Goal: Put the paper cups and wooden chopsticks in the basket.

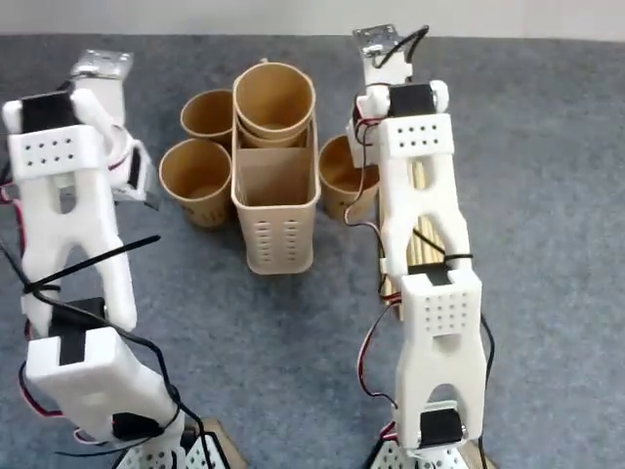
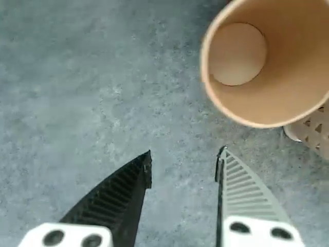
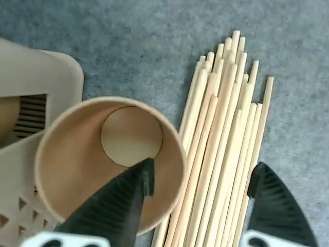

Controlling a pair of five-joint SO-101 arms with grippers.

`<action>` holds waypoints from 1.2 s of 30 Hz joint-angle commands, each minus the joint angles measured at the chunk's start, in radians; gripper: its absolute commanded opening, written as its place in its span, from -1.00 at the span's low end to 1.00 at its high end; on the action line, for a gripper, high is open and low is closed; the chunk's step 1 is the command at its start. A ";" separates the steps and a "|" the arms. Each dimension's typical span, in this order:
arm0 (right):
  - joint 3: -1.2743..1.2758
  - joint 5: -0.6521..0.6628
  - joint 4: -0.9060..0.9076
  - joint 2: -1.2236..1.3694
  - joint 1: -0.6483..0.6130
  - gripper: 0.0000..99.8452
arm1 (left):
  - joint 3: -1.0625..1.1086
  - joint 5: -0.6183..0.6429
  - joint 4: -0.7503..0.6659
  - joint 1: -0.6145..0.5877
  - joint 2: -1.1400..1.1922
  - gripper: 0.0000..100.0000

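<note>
Paper cups and wooden chopsticks sit around a beige basket [image 1: 276, 210] on a grey carpeted table, between two white robot arms. Stacked cups [image 1: 274, 98] stand upright in the basket's far compartment. On the basket's left side stand two single cups, the far left cup [image 1: 208, 115] and the near left cup [image 1: 195, 176], both upright and just beside its wall. The right-hand cup [image 3: 77, 164] stands close by the basket's right wall, partly hidden under the right arm in the high view.

The chopsticks [image 3: 221, 128] lie flat in a bundle on the carpet just beside that cup, on the side away from the basket. The right gripper [image 3: 203, 170] hangs above them, spread wide and holding nothing, with one black finger over the cup's mouth and the other past the bundle's outer edge. The left gripper [image 2: 185, 154] is likewise parted and holds nothing, above bare carpet near what appears to be the near left cup.
</note>
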 commanded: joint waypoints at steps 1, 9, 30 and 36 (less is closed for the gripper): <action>-0.004 -0.009 -0.016 -0.019 -0.008 -0.41 | 0.041 -0.002 -0.094 0.054 -0.036 -0.55; -0.004 -0.009 -0.016 -0.019 -0.008 -0.41 | 0.094 -0.002 -0.206 0.085 -0.038 -0.55; 0.062 -0.008 -0.008 0.077 -0.010 -0.42 | 0.156 0.046 -0.341 0.073 0.147 -0.55; 0.074 -0.008 -0.058 0.087 -0.010 -0.73 | 0.156 0.041 -0.341 0.077 0.208 -0.68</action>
